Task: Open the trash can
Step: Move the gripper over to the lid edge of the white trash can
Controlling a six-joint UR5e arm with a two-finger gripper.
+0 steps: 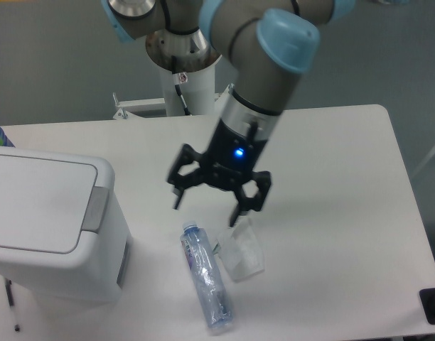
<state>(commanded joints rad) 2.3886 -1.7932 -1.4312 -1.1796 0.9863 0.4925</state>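
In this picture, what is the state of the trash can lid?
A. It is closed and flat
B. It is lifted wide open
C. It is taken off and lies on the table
A: the lid lies flat and shut on the trash can, while the gripper, fingers spread, is apart from it, above the bottle.

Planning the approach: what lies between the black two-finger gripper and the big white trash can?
In the fixed camera view, only bare white table separates the open black gripper from the white boxy trash can; the clear plastic bottle lies lower.
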